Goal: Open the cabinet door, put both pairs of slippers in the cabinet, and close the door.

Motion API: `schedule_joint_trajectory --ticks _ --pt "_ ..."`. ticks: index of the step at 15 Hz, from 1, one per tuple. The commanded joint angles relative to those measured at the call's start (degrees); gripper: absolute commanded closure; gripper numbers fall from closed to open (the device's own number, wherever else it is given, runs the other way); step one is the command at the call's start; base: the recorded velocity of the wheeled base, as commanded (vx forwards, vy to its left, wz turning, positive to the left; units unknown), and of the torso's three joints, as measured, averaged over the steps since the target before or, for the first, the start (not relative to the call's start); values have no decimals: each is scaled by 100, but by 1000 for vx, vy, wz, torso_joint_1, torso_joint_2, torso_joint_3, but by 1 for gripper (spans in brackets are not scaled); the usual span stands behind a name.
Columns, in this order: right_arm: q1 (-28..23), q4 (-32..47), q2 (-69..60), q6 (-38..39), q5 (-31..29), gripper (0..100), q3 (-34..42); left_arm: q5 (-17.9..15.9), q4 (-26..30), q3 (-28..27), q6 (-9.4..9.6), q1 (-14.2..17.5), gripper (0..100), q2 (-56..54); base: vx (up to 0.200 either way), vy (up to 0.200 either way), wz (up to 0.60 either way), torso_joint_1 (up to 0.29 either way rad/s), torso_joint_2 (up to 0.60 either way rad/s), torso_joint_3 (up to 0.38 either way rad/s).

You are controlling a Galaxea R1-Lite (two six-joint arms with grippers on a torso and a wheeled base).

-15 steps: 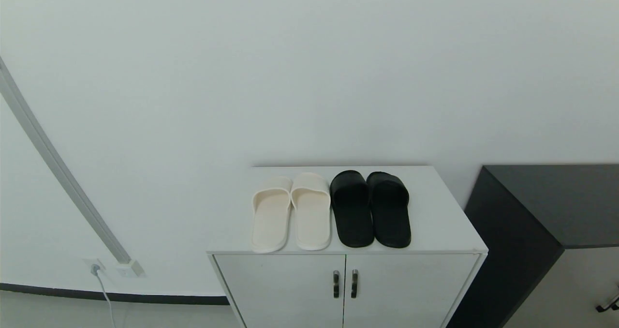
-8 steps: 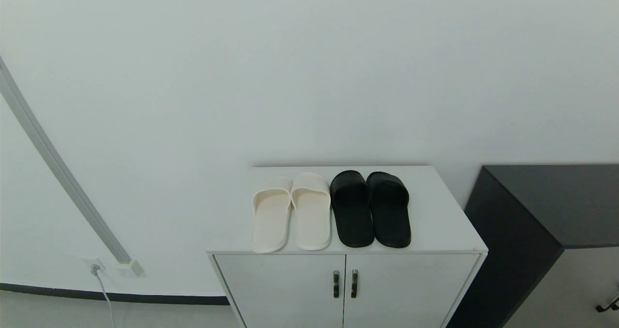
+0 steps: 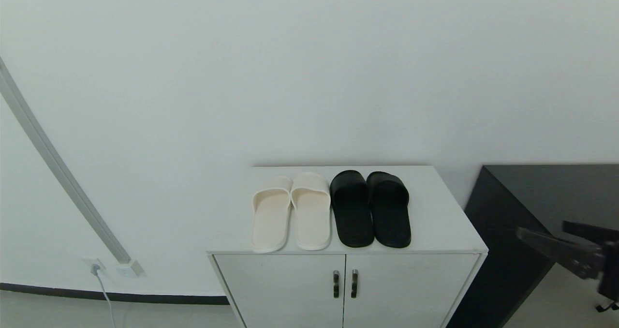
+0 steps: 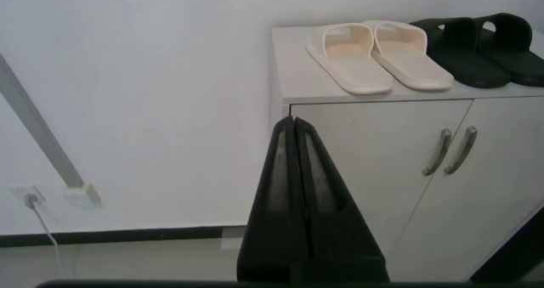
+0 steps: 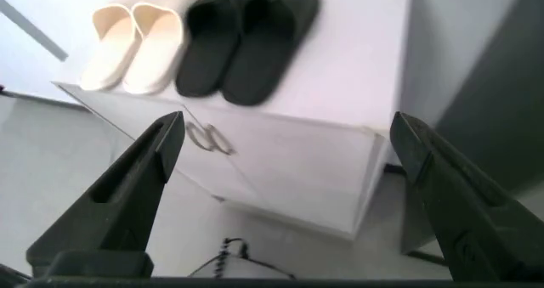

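Head view: the white cabinet (image 3: 435, 212) stands against the wall with both doors shut. On its top, toes to the wall, lie the white slippers (image 3: 312, 216) and, touching them on the robot's right, the black slippers (image 3: 353, 212), all four side by side near the front edge. The two door handles (image 3: 335, 283) sit close together at the centre seam. The right gripper (image 3: 541, 227) hangs well off to the right, in front of a dark unit (image 3: 532, 197), its fingers spread wide and apart from everything.

Left wrist view: the left gripper (image 4: 293, 122) has its fingers pressed flat together, holding nothing, low and to the left of the cabinet's corner. The handles (image 4: 438, 150) read as slim vertical metal bars standing off the door face.

Right wrist view: the wide fingers (image 5: 127, 186) frame the cabinet from above and to its right. The slippers look like soft moulded slides, one pair cream (image 5: 136, 37), one matt black (image 5: 246, 37).

My judgement: the next move is to bring the right gripper down to the nearer handle, close round the bar and pull along the door's arc; the paired handles leave little room, so the approach must be square.
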Motion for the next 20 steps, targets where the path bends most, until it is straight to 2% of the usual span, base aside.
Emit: schedule_joint_trajectory --ticks 1,7,12,20 --pt "960 -230 1785 436 -621 0 -1124 -2 0 0 -1 6 100 5 0 0 0 0 0 0" --pt "1162 -1627 3841 594 -1562 0 -2064 7 0 0 -1 6 100 5 0 0 0 0 0 0" --pt "1109 -1891 5318 576 -1957 0 -3128 -2 0 0 -1 -2 100 5 0 0 0 0 0 0" --pt "863 -2321 6909 172 -2203 0 -4481 -2 0 0 -10 -2 100 5 0 0 0 0 0 0"
